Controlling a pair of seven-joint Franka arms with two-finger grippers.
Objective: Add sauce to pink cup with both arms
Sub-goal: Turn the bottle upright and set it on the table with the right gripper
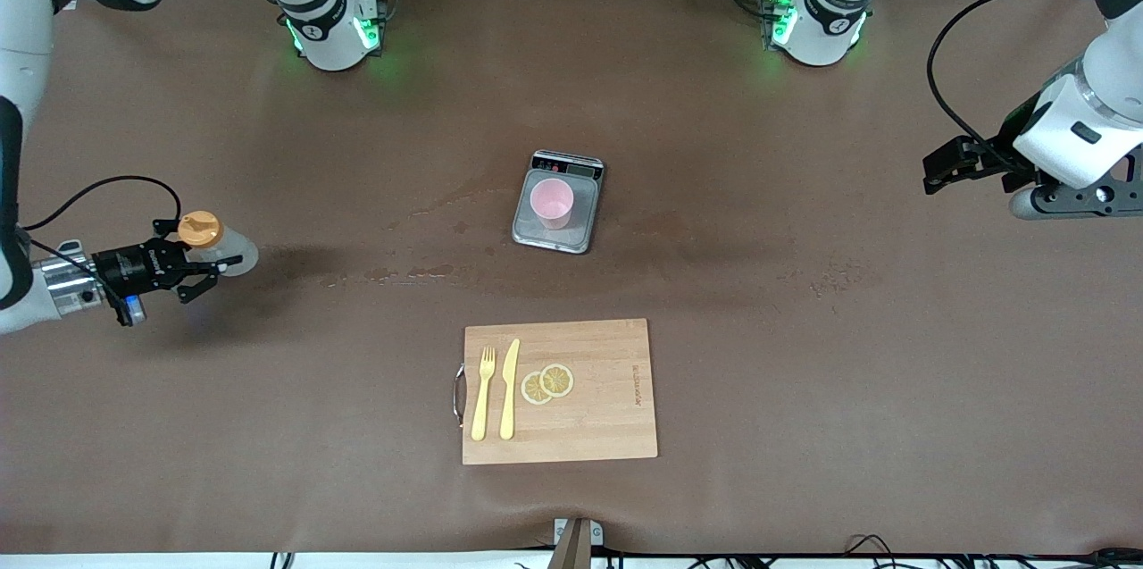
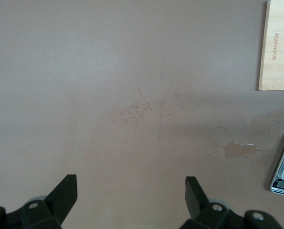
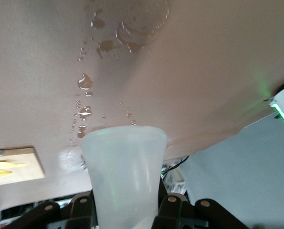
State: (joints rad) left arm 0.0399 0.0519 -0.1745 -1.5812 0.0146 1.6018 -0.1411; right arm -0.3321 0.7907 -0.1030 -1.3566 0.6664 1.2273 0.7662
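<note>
A: Orange-capped sauce bottle (image 1: 217, 244) is pinched by the right tool (image 1: 198, 270), lifted over the surface (image 1: 804, 355), at nine o'clock from the pink cup (image 1: 552, 202).

B: Cup is kept on the scale (image 1: 558, 213), likely for weighing. The left tool (image 2: 131, 196) is held spread, waiting at three o'clock.

table (image 1: 804, 372): matte brown, darker wet blotches and shiny droplets mid-surface
sauce (image 1: 219, 246): translucent whitish body, orange nozzle cap
pink cup (image 1: 552, 201): plain pale pink, no pattern
scale (image 1: 558, 201): grey plate, black display strip with red marks
cutting board (image 1: 589, 426): light wood grain, small dark lettering, metal handle
fork (image 1: 483, 393): pale yellow
knife (image 1: 509, 389): pale yellow
lemon slices (image 1: 547, 383): yellow, paler rind rings
right gripper (image 1: 201, 270): black, blue light on wrist
left gripper (image 1: 938, 171): black, white arm
arm bases (image 1: 335, 29): white, green lights
</note>
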